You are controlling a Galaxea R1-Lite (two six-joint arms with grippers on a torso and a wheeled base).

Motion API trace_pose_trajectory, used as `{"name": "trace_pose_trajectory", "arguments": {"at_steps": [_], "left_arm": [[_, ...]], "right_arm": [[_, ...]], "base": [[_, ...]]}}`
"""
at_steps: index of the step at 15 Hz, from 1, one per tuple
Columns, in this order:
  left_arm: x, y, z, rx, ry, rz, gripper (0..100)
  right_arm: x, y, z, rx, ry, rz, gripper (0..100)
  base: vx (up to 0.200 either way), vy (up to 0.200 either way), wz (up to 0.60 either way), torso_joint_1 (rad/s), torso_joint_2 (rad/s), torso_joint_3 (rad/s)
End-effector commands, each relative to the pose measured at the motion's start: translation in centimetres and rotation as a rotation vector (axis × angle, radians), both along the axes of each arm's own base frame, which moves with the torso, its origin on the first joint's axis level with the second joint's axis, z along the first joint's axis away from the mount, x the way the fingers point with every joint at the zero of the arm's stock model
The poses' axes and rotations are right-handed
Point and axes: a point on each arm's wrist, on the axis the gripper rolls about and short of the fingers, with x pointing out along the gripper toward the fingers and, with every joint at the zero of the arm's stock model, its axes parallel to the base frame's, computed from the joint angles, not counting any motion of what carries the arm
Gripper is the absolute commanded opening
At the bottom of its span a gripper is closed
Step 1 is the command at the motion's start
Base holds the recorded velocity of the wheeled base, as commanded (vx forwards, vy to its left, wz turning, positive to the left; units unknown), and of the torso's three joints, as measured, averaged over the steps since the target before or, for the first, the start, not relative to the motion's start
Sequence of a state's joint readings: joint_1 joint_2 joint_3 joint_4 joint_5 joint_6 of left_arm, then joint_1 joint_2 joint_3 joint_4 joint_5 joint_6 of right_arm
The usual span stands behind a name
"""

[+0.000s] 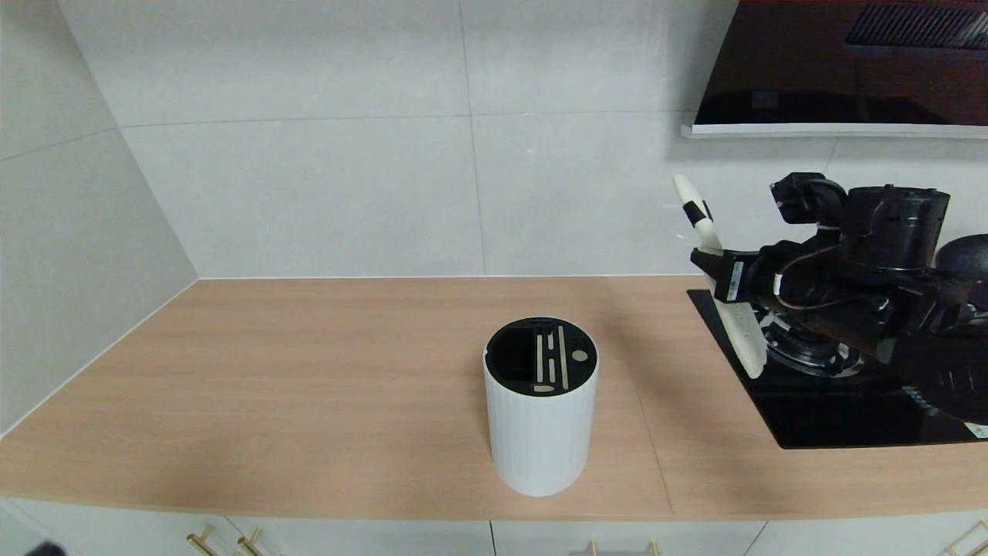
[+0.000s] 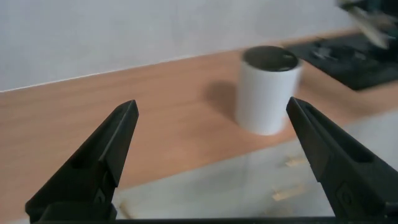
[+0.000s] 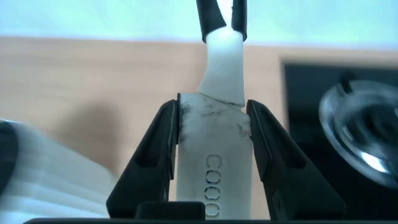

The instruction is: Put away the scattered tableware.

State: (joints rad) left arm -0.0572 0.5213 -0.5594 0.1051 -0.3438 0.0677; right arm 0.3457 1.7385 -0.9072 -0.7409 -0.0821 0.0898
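Wood-grain counter (image 1: 309,371) runs under a kitchen scene with one piece of tableware off the surface. The left gripper (image 2: 211,109) hangs with its jaws spread wide and nothing between them; beyond and ahead of them stands the single white ribbed holder (image 1: 540,417), its black top cut with several slots. Further right, the right gripper (image 1: 725,278) is clenched on the one white utensil (image 1: 745,332), which is held aloft at a tilt, above the near edge of the black cooktop (image 1: 810,417). The jaws press the side edges of its broad middle; a slim end with a black band sticks out beyond them, and the wide rounded end hangs below. It looks light, stiff and smooth, so probably slippery. The flat midsection appears the surest grip, leaving the broad end free to enter a slot.
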Motion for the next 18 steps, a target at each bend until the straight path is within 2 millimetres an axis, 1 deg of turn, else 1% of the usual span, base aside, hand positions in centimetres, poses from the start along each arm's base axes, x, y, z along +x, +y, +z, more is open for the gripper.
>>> {"name": "trace_pose_trajectory", "arguments": {"at_steps": [1, 2, 3, 4, 5, 6, 7, 9, 10, 11, 12, 14, 15, 17, 18], "left_arm": [[12.4, -2.4, 2.6, 0.038, 0.202, -0.189, 100], [13.7, -3.6, 2.0, 0.010, 0.245, -0.225, 100], [14.7, -4.8, 1.2, -0.025, 0.314, -0.258, 100], [15.6, -6.3, 0.7, -0.053, 0.369, -0.297, 100], [16.5, -7.7, 0.4, -0.109, 0.388, -0.332, 100], [16.7, -8.9, 0.6, -0.176, 0.392, -0.370, 100], [16.7, -9.9, 1.2, -0.292, 0.402, -0.403, 100], [16.8, -11.1, 2.7, -0.529, 0.427, -0.465, 100], [17.3, -11.6, 2.6, -0.579, 0.423, -0.475, 100], [17.6, -11.7, 2.5, -0.585, 0.421, -0.476, 100], [18.8, -12.4, 1.8, -0.593, 0.414, -0.465, 100], [19.8, -13.3, 0.2, -0.593, 0.440, -0.463, 100], [20.3, -15.1, -1.3, -0.598, 0.438, -0.486, 100], [21.1, -17.2, -2.2, -0.617, 0.379, -0.449, 100], [21.3, -17.9, -2.5, -0.627, 0.353, -0.432, 100]], "right_arm": [[-1.4, 2.1, 1.5, 0.027, -0.041, 0.073, 0], [-1.8, 2.5, 1.9, 0.039, -0.050, 0.090, 0], [-2.2, 2.8, 2.2, 0.049, -0.060, 0.103, 0], [-3.2, 3.3, 2.9, 0.064, -0.073, 0.131, 0], [-4.7, 3.9, 3.8, 0.085, -0.090, 0.154, 0], [-5.8, 4.6, 4.2, 0.087, -0.090, 0.173, 0], [-6.7, 5.6, 4.3, 0.086, -0.080, 0.205, 0], [-7.7, 7.2, 4.1, 0.112, -0.059, 0.235, 0], [-8.3, 8.1, 4.1, 0.134, -0.047, 0.255, 0], [-8.5, 8.4, 4.0, 0.140, -0.041, 0.262, 0], [-8.8, 9.5, 3.5, 0.147, -0.021, 0.276, 0], [-9.2, 10.7, 2.9, 0.156, 0.001, 0.280, 0], [-9.5, 11.5, 2.4, 0.151, 0.014, 0.272, 0], [-10.1, 12.1, 2.2, 0.147, 0.022, 0.295, 0], [-10.3, 12.2, 2.1, 0.145, 0.025, 0.301, 0]], "base": [[0.000, 0.000, 0.00, 0.000, 0.00, 0.000], [0.000, 0.000, 0.00, 0.000, 0.00, 0.000], [0.000, 0.000, 0.00, 0.000, 0.00, 0.000], [0.000, 0.000, 0.00, 0.000, 0.00, 0.000], [0.000, 0.000, 0.00, 0.000, 0.00, 0.000], [0.000, 0.000, 0.00, 0.000, 0.00, 0.000], [0.000, 0.000, 0.00, 0.000, 0.00, 0.000], [0.000, 0.000, 0.00, 0.000, 0.00, 0.000], [0.000, 0.000, 0.00, 0.000, 0.00, 0.000], [0.000, 0.000, 0.00, 0.000, 0.00, 0.000], [0.000, 0.000, 0.00, 0.000, 0.00, 0.000], [0.000, 0.000, 0.00, 0.000, 0.00, 0.000], [0.000, 0.000, 0.00, 0.000, 0.00, 0.000], [0.000, 0.000, 0.00, 0.000, 0.00, 0.000], [0.000, 0.000, 0.00, 0.000, 0.00, 0.000]]}}
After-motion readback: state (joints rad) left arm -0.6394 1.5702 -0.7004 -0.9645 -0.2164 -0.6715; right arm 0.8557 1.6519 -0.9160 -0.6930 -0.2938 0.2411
